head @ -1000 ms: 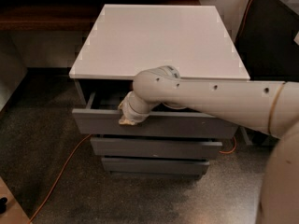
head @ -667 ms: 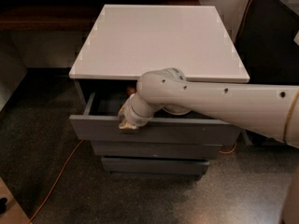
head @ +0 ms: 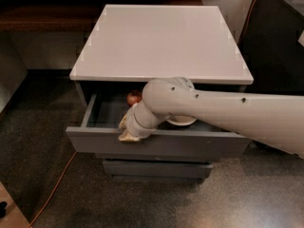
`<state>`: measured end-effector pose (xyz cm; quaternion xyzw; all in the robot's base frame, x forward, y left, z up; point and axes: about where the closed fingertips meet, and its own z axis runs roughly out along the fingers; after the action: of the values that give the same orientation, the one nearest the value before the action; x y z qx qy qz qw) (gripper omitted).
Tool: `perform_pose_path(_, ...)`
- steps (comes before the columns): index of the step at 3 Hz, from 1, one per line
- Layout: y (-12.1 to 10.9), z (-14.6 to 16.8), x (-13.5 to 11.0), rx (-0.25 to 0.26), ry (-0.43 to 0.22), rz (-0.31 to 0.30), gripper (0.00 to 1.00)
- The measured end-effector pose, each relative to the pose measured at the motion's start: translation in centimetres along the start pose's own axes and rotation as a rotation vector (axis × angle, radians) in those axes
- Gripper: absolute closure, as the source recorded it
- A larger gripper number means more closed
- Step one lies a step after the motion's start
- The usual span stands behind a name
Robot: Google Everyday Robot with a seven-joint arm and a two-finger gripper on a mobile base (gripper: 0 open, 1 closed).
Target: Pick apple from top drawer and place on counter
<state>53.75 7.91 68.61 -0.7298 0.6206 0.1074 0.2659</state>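
The top drawer (head: pixel 156 144) is pulled partly out under the counter (head: pixel 159 39), a pale grey-white slab. Inside it, the red apple (head: pixel 133 97) shows at the back, just left of my arm. A white bowl (head: pixel 180 121) lies in the drawer, mostly hidden under the arm. My gripper (head: pixel 127 131) is at the drawer's front top edge, left of centre, reaching down from the arm that comes in from the right. It is in front of the apple and apart from it.
Two narrower grey drawers (head: pixel 156 167) sit shut below the top one. An orange cable (head: pixel 54 186) runs over the dark speckled floor at the lower left. A dark cabinet (head: pixel 275 37) stands at the right.
The top drawer has slid further out toward the camera with my gripper at its front edge. The apple and the bowl have come into view inside.
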Motion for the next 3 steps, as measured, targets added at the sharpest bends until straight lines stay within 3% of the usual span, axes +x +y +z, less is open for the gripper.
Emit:
perform_pose_path(1, 2.2, 0.1, -1.1, -0.024, -0.014, -0.015, 1.00)
perform_pose_path(2, 2.2, 0.1, -1.1, -0.025, -0.014, -0.015, 1.00)
perform_pose_path(3, 4.5, -0.2, -1.8, -0.047, -0.023, -0.016, 1.00)
